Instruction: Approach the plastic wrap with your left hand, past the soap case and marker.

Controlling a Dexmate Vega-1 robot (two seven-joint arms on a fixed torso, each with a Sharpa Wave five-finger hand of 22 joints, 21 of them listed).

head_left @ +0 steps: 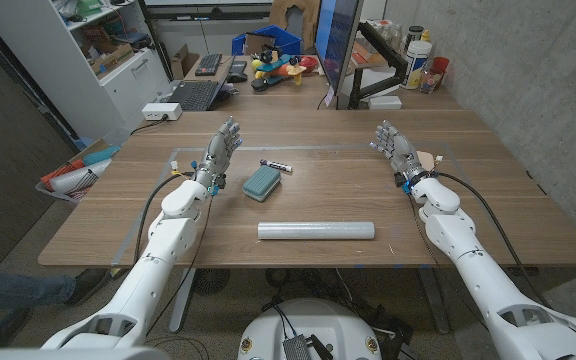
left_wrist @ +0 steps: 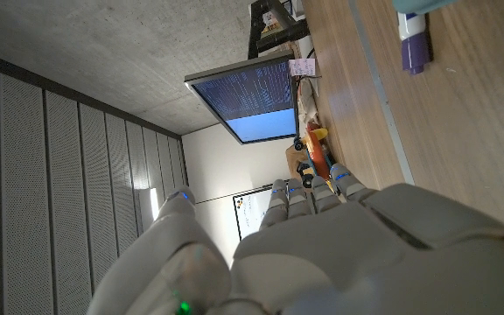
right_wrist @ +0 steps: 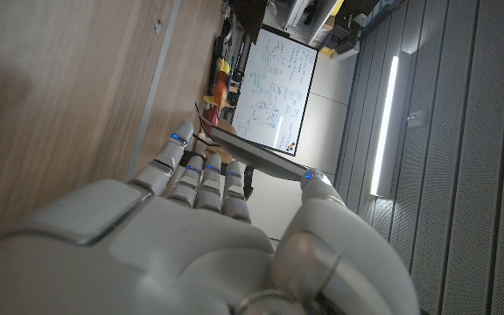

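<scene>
1 plastic wrap roll (head_left: 316, 231), 1 soap case (head_left: 262, 183), 1 marker (head_left: 276, 165), 2 hands above the wooden bench (head_left: 348, 195).

Wrap lies flat nr the bench's front edge, mid-bench, long axis running left–right across the robot's view, ends pointing to either side. Soap case (teal) sits behind it, marker just behind the case, apart from both. Left hand (head_left: 218, 157) stands left of the case, fingers apart & reaching forward, holding nothing, well apart from the wrap. Right hand (head_left: 395, 148) at far right, fingers likewise spread, nothing in it.
</scene>
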